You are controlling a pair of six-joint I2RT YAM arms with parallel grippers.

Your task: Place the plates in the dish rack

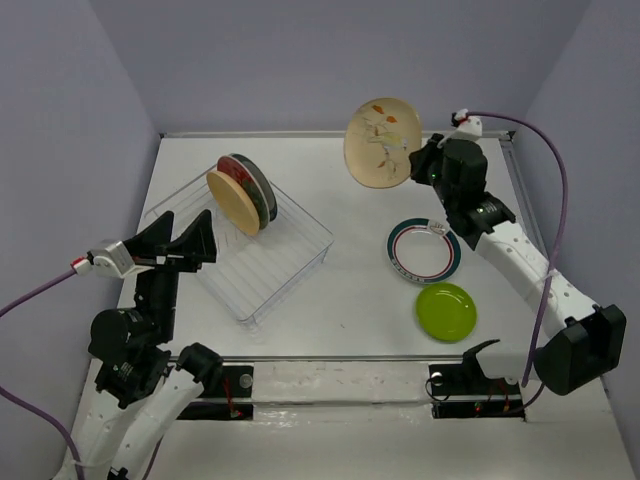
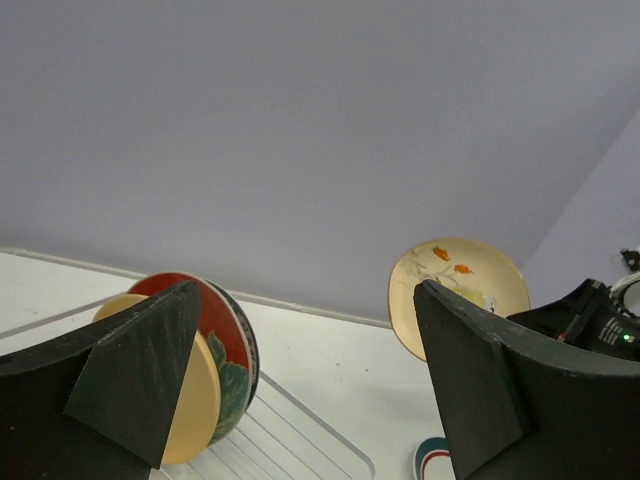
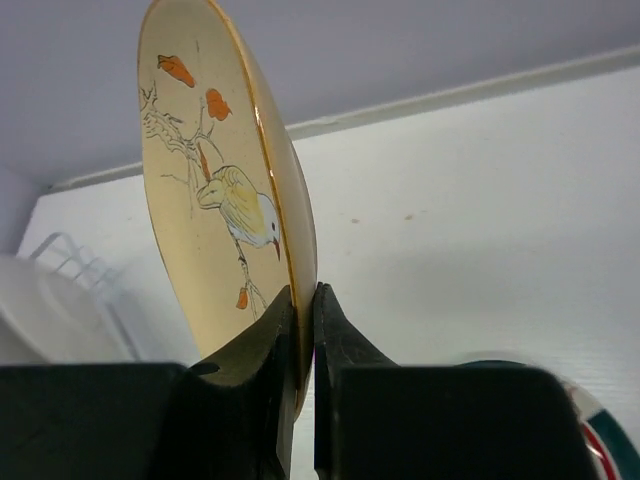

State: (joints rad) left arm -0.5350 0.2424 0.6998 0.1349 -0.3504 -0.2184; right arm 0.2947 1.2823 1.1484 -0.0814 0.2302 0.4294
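Lavender walls back a white table (image 1: 340,190), above which the right gripper (image 3: 305,295) pinches the rim of an upright beige bird-painted plate (image 3: 205,190). The left gripper (image 2: 305,300) hangs with fingers spread wide and empty, beside the dish rack (image 1: 270,265), where an orange-yellow plate (image 1: 232,203) and a red plate (image 1: 252,183) stand on edge. A teal-rimmed white plate (image 1: 424,250) and a lime green plate (image 1: 446,311) lie flat on the table.

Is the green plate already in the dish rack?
No, the green plate lies flat on the table, well apart from the dish rack.
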